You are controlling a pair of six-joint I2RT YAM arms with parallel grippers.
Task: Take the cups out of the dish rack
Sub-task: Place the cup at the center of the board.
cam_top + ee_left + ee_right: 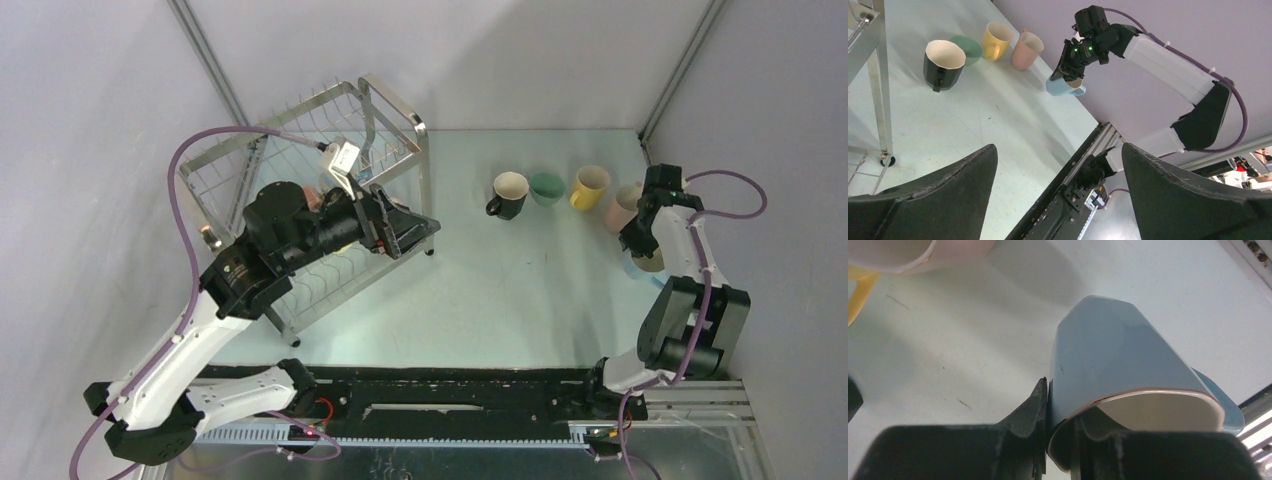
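The steel wire dish rack (300,170) stands at the left; its leg shows in the left wrist view (878,90). My left gripper (405,228) hangs open and empty over the rack's right end, its fingers (948,195) wide apart. My right gripper (640,240) is shut on the wall of a light blue cup (1118,365), one finger outside and one inside, the cup tilted low over the table (1065,86). Black (509,194), green (546,187), yellow (590,186) and pink (625,207) cups stand in a row on the table.
A small orange-red patch (318,200) shows in the rack behind my left arm; what it is cannot be told. The black rail (450,405) runs along the near edge. Grey walls close the back and sides.
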